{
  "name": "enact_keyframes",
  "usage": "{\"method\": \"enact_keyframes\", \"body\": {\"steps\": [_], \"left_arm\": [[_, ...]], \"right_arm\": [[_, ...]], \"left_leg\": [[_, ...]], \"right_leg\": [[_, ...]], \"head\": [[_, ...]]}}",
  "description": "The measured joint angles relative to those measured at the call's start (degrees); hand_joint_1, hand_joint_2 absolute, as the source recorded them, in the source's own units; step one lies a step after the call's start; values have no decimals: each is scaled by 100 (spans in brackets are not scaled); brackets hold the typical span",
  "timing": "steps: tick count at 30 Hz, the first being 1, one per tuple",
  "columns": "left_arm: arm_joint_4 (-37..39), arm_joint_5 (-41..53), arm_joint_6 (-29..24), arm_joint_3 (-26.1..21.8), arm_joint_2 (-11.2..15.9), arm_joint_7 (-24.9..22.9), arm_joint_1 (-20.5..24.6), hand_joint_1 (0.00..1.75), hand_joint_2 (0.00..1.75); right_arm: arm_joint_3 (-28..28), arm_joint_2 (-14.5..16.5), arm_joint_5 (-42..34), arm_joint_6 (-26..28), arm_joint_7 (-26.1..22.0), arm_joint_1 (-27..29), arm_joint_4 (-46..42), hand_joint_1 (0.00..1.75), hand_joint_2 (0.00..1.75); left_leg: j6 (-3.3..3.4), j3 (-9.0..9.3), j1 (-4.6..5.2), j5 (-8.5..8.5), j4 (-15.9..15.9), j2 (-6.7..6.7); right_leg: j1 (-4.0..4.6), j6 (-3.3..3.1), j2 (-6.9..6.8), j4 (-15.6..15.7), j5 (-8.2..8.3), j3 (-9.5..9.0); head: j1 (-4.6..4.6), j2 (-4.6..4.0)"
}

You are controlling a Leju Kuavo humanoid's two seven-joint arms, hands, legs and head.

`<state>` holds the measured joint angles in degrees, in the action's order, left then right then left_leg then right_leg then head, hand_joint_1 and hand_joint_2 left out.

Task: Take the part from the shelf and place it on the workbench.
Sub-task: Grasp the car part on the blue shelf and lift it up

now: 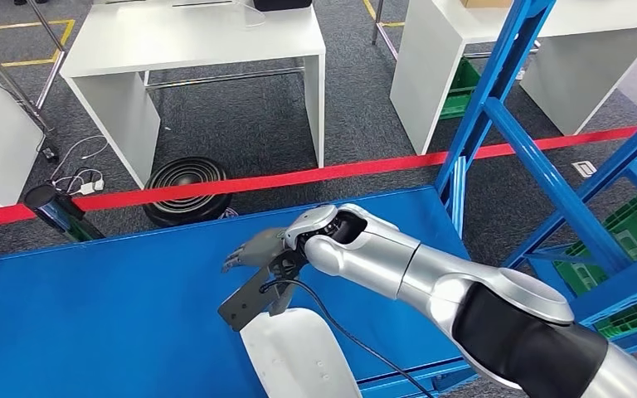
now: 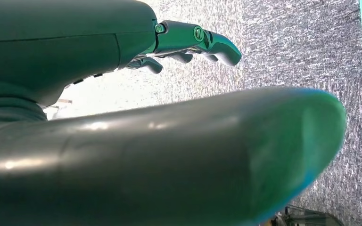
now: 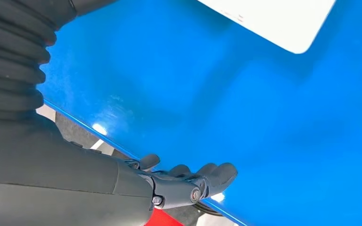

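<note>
right hand point(image 1: 259, 249): fingers loosely spread, nothing held, kept above the blue shelf point(image 1: 91, 315) | white part point(image 1: 299, 361): lying flat just below the hand, apart, reachable | left hand point(image 2: 188, 44): empty, fingers gently curled, hanging over floor

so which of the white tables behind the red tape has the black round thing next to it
The left white table, straight across the red tape: the black round thing sits on the carpet by its front leg. The right white table has green crates underneath instead.
</note>
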<state>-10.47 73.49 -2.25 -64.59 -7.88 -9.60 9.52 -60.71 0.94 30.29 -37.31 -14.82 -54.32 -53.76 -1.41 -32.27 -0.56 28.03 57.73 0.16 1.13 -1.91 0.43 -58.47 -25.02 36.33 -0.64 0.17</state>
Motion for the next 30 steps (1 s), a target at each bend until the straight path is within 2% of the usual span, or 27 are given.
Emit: {"method": "enact_keyframes", "body": {"steps": [9, 13, 21, 30], "left_arm": [[2, -14, -7, 0, -5, 1, -3, 0, 0], [2, -14, -7, 0, -5, 1, -3, 0, 0], [2, -8, 3, 0, -3, 19, -2, 0, 0], [0, 51, 59, 35, 28, 69, -2, 0, 0]], "right_arm": [[-174, -111, -32, 164, 0, -32, -18, 0, 175], [-184, -127, -102, 249, 29, -43, -18, 0, 0], [-184, -147, -196, 405, 207, -45, 2, 0, 0], [-184, -158, -288, 499, 301, -45, 121, 0, 0]], "left_leg": [[-5, 2, 1, 1, -1, 0], [-4, 2, 1, 1, -1, -1], [-3, 2, 2, 2, -1, -1], [33, 1, 41, 20, 23, -2]], "right_leg": [[-3, -5, -2, 0, -3, -6], [-7, -5, -2, 0, -3, -7], [-10, -4, -2, 1, -3, -7], [-45, 29, -4, 8, 5, -15]], "head": [[-1, -1], [-1, 0], [-1, -1], [0, -2]]}}
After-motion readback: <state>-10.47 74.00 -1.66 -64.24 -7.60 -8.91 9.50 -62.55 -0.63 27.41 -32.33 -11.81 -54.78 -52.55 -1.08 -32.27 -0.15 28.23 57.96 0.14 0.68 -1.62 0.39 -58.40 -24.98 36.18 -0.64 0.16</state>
